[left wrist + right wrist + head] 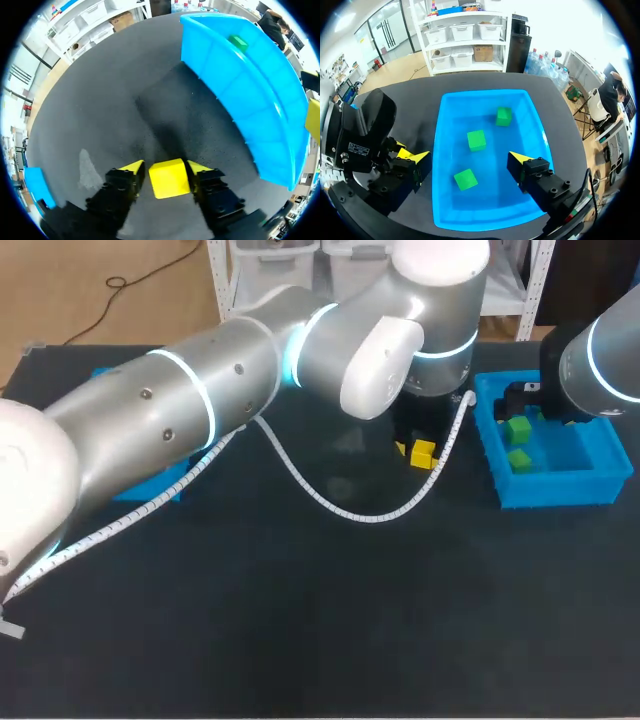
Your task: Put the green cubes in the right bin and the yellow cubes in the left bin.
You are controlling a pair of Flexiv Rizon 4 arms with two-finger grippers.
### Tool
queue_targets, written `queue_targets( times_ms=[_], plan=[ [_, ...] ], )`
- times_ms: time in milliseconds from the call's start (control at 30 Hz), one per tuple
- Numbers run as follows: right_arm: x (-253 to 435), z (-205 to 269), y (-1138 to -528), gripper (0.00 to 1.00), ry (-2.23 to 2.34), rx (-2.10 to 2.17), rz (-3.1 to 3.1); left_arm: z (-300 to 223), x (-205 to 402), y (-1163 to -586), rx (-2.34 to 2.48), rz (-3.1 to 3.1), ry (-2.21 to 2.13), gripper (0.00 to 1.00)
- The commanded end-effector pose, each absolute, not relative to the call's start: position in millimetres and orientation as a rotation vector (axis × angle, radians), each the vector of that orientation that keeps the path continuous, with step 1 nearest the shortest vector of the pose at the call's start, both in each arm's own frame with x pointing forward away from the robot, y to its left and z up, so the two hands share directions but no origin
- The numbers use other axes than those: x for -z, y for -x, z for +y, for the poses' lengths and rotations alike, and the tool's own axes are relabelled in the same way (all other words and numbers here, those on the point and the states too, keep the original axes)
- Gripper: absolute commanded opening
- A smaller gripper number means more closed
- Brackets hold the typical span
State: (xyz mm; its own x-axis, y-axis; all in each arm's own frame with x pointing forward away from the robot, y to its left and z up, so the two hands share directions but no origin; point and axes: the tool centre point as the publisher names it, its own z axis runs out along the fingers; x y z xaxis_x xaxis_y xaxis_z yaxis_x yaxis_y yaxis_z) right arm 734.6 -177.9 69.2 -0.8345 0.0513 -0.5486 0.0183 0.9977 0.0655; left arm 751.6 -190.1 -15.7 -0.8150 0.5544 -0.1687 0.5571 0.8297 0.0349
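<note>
A black table top (300,620) holds two open blue plastic bins. The left robot arm (200,400), thick and silver-grey, comes in from the left side and stretches across past the middle of the table. The left gripper (165,167) is down at the table just beside the outer wall of the right-hand blue bin (437,165). A small bright yellow cube (169,179) sits between its two yellow-tipped fingers, and the fingers are closing in on the cube from both sides, not yet gripping it. In the head view the same cube shows at table level under the left arm's wrist, near the bin's left wall.

The right robot arm (600,350) enters from the upper right corner. The right gripper (469,157) hangs above the inside of the right-hand bin with its fingers spread wide apart and nothing between them. Three small green cubes (476,140) lie on the bin's floor, apart from one another: one under the gripper's middle, one farther ahead, and one nearer its left finger.

The left-hand blue bin (150,485) is mostly hidden behind the left arm; its contents cannot be seen. A white spiral-wrapped cable (330,502) hangs from the left arm in a loop above the table.
</note>
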Motion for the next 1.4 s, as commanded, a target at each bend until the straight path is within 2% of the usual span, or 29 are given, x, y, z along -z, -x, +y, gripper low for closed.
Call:
queue_targets(
  times_ms=[33, 267, 633, 867, 1100, 1400],
  plan=[
    [-68.4, -178.5, -732.1, 1.00, -0.051, -0.076, 2.548, -172.7, 1.2, -750.6, 0.050, 2.802, -0.872, 0.00],
    [-68.4, -178.5, -732.1, 1.00, -0.051, -0.076, 2.548, -99.2, -58.4, -777.9, 0.110, 2.689, -0.660, 0.00],
    [-68.4, -178.5, -732.1, 1.00, -0.051, -0.076, 2.548, 124.7, -111.8, -819.3, -0.011, 2.603, 0.102, 0.00],
    [-68.4, -178.5, -732.1, 1.00, -0.051, -0.076, 2.548, 227.1, -127.9, -808.5, -0.065, 2.515, 0.396, 0.00],
    [-68.4, -178.5, -732.1, 1.00, -0.051, -0.076, 2.548, 276.6, -99.6, -790.4, -0.160, 2.533, 0.530, 0.00],
    [-68.4, -178.5, -732.1, 1.00, -0.051, -0.076, 2.548, 287.4, -64.3, -783.6, -0.191, 2.607, 0.570, 0.00]
  ],
)
